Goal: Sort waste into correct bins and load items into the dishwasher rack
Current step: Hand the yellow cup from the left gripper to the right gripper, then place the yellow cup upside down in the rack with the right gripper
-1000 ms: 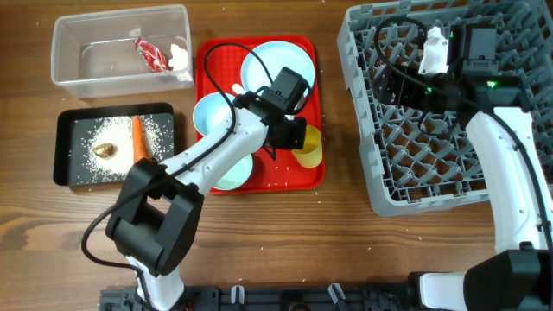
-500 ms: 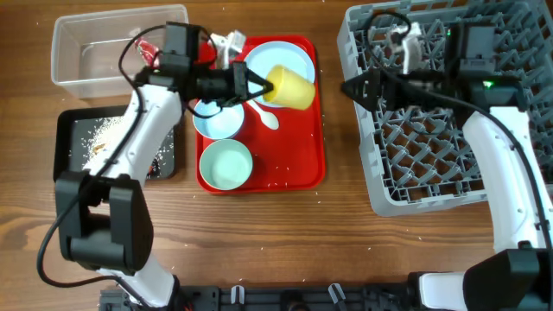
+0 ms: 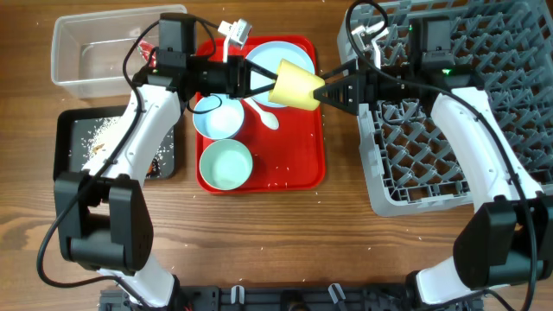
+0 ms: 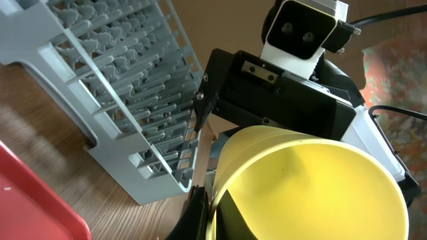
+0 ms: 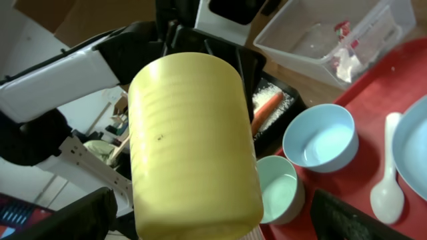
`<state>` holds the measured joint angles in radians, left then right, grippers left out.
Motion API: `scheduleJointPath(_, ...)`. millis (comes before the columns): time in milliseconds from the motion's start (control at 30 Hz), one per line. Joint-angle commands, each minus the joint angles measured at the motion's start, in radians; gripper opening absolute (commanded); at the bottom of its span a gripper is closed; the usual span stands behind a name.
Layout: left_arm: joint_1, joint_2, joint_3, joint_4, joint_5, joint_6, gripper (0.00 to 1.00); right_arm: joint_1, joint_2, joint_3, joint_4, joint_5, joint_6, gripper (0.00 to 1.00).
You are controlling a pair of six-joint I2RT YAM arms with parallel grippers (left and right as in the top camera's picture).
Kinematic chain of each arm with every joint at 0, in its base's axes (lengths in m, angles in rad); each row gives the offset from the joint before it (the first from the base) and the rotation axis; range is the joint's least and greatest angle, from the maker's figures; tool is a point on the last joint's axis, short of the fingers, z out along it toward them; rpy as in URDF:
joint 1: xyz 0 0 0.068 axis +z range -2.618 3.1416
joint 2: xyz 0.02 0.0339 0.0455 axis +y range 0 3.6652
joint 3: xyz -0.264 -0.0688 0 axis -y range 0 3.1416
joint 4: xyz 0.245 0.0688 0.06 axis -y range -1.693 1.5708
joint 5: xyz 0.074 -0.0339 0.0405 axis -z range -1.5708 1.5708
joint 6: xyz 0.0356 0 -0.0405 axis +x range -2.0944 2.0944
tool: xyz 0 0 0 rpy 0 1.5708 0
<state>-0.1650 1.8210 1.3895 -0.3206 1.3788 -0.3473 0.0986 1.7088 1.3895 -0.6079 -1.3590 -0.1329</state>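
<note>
Handing the yellow cup (image 3: 294,86) across from one arm to the other is the step I am in. My left end effector (image 3: 266,82) pinches the cup's rim, with one finger inside the mouth as the left wrist view shows. It holds the cup tipped on its side in the air above the right edge of the red tray (image 3: 298,164), base pointing toward the dishwasher rack (image 3: 406,160). My right end effector (image 3: 328,89) is spread wide, a finger on either side of the cup's base in the right wrist view. From overhead the tips reach the base, though I cannot tell whether they touch it.

Next, I judge, the right arm must ease forward until its fingers straddle the round wall squarely, then press together before the left lets go; released early, the cup would drop onto the tray. The pale blue plate (image 3: 289,56), blue bowl (image 3: 220,121), green bowl (image 3: 225,164) and white spoon (image 3: 263,114) lie on the tray, not yet loaded.
</note>
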Motion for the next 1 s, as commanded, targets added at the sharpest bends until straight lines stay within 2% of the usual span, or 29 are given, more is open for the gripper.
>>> scheduleJointPath(0, -0.002, -0.022, 0.006, 0.007, 0.034, 0.001, 0.04, 0.044, 0.019, 0.003, 0.049, -0.057, 0.016, 0.87)
scheduleJointPath(233, -0.003, -0.022, 0.006, 0.015, 0.022, 0.002, 0.04, 0.105, 0.019, 0.003, 0.119, -0.005, 0.108, 0.71)
scheduleJointPath(367, -0.003, -0.022, 0.006, 0.023, 0.015, 0.002, 0.04, 0.105, 0.019, 0.003, 0.122, -0.003, 0.111, 0.67)
scheduleJointPath(433, -0.003, -0.022, 0.006, 0.023, 0.015, 0.002, 0.04, 0.105, 0.019, 0.003, 0.125, -0.003, 0.111, 0.6)
scheduleJointPath(700, -0.003, -0.022, 0.006, 0.021, -0.034, 0.002, 0.08, 0.105, 0.019, 0.003, 0.128, 0.027, 0.127, 0.58)
scheduleJointPath(833, -0.003, -0.022, 0.006, -0.015, -0.161, 0.002, 0.16, 0.092, 0.019, 0.003, 0.109, 0.117, 0.163, 0.58)
scheduleJointPath(967, -0.003, -0.022, 0.006, -0.111, -0.367, 0.003, 0.19, 0.027, 0.009, 0.003, 0.034, 0.205, 0.162, 0.58)
